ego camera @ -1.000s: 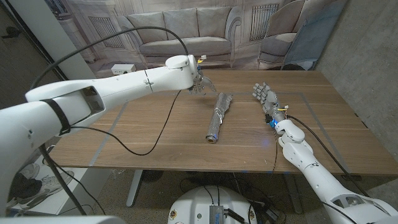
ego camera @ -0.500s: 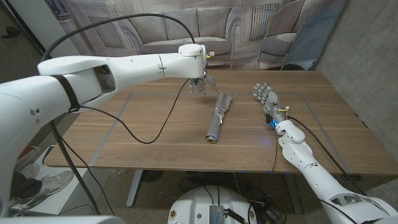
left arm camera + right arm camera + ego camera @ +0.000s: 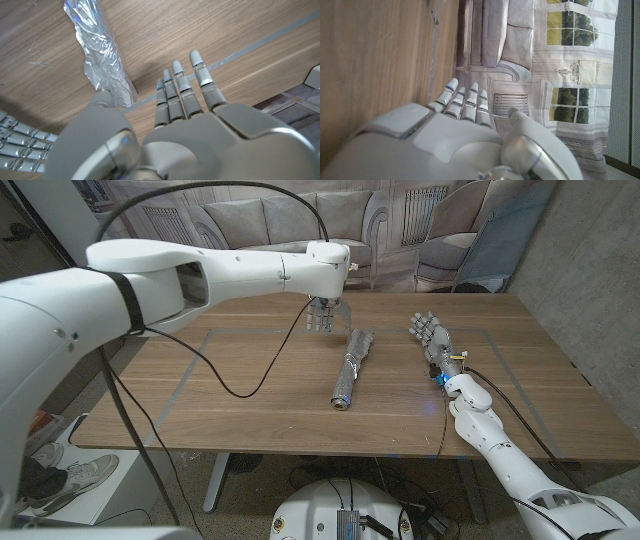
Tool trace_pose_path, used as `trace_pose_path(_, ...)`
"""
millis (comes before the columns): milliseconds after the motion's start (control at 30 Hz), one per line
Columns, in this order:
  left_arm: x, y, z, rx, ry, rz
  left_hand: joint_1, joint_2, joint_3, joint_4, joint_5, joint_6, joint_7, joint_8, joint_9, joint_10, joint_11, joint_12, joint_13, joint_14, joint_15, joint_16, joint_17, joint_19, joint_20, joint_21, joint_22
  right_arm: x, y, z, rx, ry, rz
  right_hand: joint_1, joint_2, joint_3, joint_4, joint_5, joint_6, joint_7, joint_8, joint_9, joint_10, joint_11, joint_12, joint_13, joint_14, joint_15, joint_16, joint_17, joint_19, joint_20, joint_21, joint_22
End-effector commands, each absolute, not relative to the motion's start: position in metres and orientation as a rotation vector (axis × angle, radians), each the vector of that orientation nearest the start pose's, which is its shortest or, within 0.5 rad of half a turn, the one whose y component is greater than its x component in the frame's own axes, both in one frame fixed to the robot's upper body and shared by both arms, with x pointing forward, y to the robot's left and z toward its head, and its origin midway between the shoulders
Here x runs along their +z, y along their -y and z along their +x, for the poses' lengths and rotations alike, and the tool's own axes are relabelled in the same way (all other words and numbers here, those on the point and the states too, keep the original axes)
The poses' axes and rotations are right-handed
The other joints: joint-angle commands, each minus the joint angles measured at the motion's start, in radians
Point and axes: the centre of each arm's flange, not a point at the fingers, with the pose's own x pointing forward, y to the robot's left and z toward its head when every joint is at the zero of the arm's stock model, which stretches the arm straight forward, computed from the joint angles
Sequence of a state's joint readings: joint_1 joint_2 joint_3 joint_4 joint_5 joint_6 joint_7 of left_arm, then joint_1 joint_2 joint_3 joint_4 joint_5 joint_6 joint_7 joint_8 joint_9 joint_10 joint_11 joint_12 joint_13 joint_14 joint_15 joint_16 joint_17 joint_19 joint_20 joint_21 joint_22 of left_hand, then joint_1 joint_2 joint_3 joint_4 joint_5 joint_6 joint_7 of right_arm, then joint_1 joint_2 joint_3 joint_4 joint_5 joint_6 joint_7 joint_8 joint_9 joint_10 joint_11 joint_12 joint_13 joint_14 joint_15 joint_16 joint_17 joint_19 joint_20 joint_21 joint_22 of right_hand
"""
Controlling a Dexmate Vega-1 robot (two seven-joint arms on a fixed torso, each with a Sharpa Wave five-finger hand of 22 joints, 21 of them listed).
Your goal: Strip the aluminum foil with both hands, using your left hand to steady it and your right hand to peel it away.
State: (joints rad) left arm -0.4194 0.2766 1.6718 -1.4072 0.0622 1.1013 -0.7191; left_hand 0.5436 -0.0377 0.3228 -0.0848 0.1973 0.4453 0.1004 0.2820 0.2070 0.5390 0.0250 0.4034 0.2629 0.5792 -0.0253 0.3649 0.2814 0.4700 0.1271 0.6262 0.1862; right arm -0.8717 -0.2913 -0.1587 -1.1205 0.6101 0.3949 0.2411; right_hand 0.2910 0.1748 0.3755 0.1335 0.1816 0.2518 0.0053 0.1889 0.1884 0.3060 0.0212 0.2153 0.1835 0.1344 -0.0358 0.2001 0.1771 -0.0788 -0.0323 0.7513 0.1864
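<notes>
A long roll wrapped in crinkled aluminum foil (image 3: 349,367) lies on the wooden tabletop (image 3: 250,400) near its middle, slanted so that its wider, flattened end points toward the far right and its round, darker end toward the near left. In the left wrist view the foil (image 3: 98,54) shows as a wrinkled silver strip running across the wood grain.

The left hand (image 3: 321,314) hangs above the tabletop just to the far left of the foil's far end, its fingers pointing down and slightly apart, holding nothing and not touching the foil. The left wrist view looks along the palm of that hand (image 3: 185,125), whose fingers (image 3: 199,75) reach out straight and close together over the bare wood beside the foil.

The right hand (image 3: 428,340) stands at the right of the foil, well apart from it, fingers extended toward the far edge and empty. In the right wrist view this hand (image 3: 455,130) is seen with straight fingers (image 3: 467,102) next to the tabletop.

A printed backdrop of a sofa (image 3: 290,240) hangs behind the table
</notes>
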Motion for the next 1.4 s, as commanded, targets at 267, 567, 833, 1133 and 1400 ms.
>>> trace_pose_path(267, 0.144, 0.006, 0.621, -0.111, -0.332, 1.802, -0.018, -0.042, -0.026, 0.004, 0.005, 0.077, 0.014, 0.011, 0.008, 0.067, 0.001, 0.039, 0.009, 0.083, -0.010, 0.027, 0.009, 0.077, -0.013, 0.014, -0.003, -0.076, 0.308, 0.657, 0.226, 0.658, 0.234, -0.012, 0.006, 0.000, -0.003, 0.000, 0.015, 0.000, 0.006, 0.002, 0.008, -0.003, 0.009, 0.004, 0.009, -0.009, 0.000, 0.001, 0.004, -0.091, -0.001, 0.001)
trace_pose_path(567, 0.133, 0.020, 0.624, -0.080, -0.371, 1.864, -0.023, -0.042, -0.031, 0.010, 0.006, 0.085, 0.027, 0.008, 0.009, 0.083, 0.006, 0.047, 0.011, 0.107, -0.012, 0.033, 0.011, 0.099, -0.018, 0.017, -0.004, -0.083, 0.313, 0.656, 0.225, 0.654, 0.250, -0.014, 0.006, 0.000, -0.004, 0.000, 0.016, 0.000, 0.006, 0.002, 0.009, -0.003, 0.008, 0.004, 0.010, -0.009, 0.000, 0.001, 0.005, -0.092, -0.002, 0.001)
trace_pose_path(833, 0.124, 0.028, 0.633, -0.111, -0.390, 1.875, -0.019, -0.033, -0.028, 0.012, 0.008, 0.093, 0.044, 0.006, 0.008, 0.103, 0.016, 0.052, 0.007, 0.129, -0.011, 0.038, 0.012, 0.120, -0.020, 0.020, -0.004, -0.087, 0.317, 0.656, 0.224, 0.654, 0.256, -0.015, 0.006, 0.001, -0.005, 0.000, 0.018, -0.001, 0.006, 0.002, 0.011, -0.002, 0.009, 0.004, 0.011, -0.009, 0.000, 0.000, 0.006, -0.092, -0.003, 0.001)
trace_pose_path(1133, 0.116, 0.035, 0.640, -0.113, -0.395, 1.882, -0.023, -0.033, -0.032, 0.016, 0.007, 0.102, 0.058, 0.003, 0.006, 0.114, 0.015, 0.049, 0.001, 0.151, -0.009, 0.039, 0.005, 0.145, -0.032, 0.024, -0.004, -0.087, 0.321, 0.656, 0.222, 0.654, 0.258, -0.017, 0.006, 0.000, -0.004, 0.000, 0.019, 0.000, 0.006, 0.002, 0.011, -0.004, 0.009, 0.004, 0.011, -0.008, -0.001, 0.001, 0.008, -0.092, -0.003, 0.001)
trace_pose_path(1400, 0.110, 0.037, 0.646, -0.107, -0.411, 1.882, -0.018, -0.022, -0.028, 0.019, 0.007, 0.127, 0.065, 0.009, 0.005, 0.132, 0.015, 0.050, -0.004, 0.169, -0.014, 0.039, -0.001, 0.155, -0.037, 0.023, -0.004, -0.088, 0.325, 0.655, 0.218, 0.655, 0.258, -0.018, 0.006, 0.001, -0.005, 0.000, 0.020, 0.000, 0.006, 0.002, 0.013, -0.003, 0.009, 0.004, 0.012, -0.008, -0.001, 0.000, 0.008, -0.092, -0.004, 0.001)
